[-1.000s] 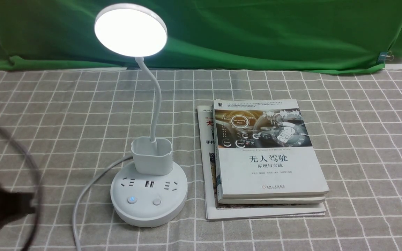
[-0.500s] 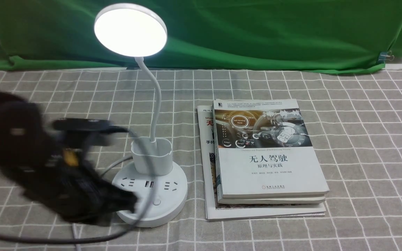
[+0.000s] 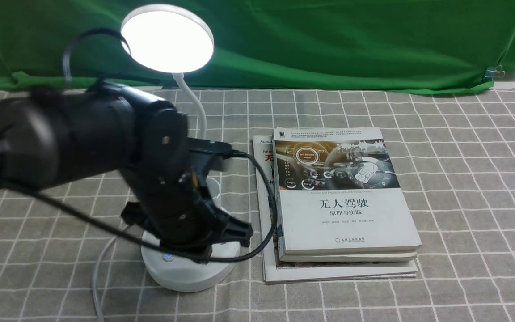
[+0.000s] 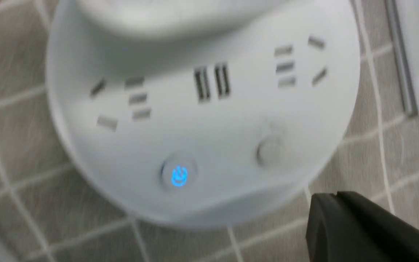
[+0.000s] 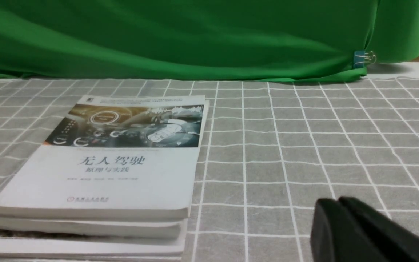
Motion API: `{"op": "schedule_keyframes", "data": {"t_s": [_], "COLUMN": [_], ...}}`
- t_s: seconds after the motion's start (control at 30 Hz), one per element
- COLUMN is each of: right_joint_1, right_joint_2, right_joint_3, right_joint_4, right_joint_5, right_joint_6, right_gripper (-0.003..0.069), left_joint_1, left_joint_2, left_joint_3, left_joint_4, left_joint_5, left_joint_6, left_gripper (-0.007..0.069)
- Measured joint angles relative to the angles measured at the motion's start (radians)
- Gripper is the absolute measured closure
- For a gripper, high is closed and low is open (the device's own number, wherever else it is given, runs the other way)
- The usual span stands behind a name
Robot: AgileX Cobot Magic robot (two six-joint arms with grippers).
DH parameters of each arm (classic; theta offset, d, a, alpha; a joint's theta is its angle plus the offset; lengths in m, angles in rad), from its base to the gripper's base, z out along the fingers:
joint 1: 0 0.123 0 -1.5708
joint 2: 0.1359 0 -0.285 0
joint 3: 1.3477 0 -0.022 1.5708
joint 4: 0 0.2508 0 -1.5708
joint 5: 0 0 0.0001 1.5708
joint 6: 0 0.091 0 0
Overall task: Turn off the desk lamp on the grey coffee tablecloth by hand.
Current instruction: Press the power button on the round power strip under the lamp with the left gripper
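Note:
The white desk lamp stands on the grey coffee tablecloth (image 3: 463, 179), and its disc head (image 3: 167, 38) is lit. My left arm, the hand (image 3: 150, 170), hangs over the round base (image 3: 186, 275) and hides the cup holder and the sockets. The left gripper (image 3: 206, 257) is shut and empty, low over the base's front. In the left wrist view the base (image 4: 202, 120) shows a button lit blue (image 4: 179, 176) and a grey button (image 4: 269, 153), with the shut gripper (image 4: 335, 196) just past the rim near the grey button. My right gripper (image 5: 338, 201) is shut over bare cloth.
A stack of books (image 3: 342, 197) lies right of the lamp, close to the base, and shows in the right wrist view (image 5: 122, 160). A green cloth (image 3: 329, 40) with a clip (image 3: 492, 71) hangs at the back. The lamp's white cord (image 3: 99, 268) runs off front-left.
My left arm has swung in from the left edge and now sits over the lamp base. The lamp stays lit and the books have not moved.

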Motion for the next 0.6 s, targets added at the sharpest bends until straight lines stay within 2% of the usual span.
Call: {"op": "schedule_keyframes", "data": {"t_s": [0.6], "right_joint_1": [0.0], "right_joint_2": [0.0], "right_joint_3": [0.0], "right_joint_4": [0.0], "right_joint_5": [0.0], "right_joint_6": [0.0], "right_gripper": [0.0624], "left_joint_1": [0.032], "left_joint_2": [0.06], "left_joint_3": [-0.035], "left_joint_4": [0.005], "left_joint_5": [0.014], "left_joint_6": [0.029], "left_gripper": [0.0634]}}
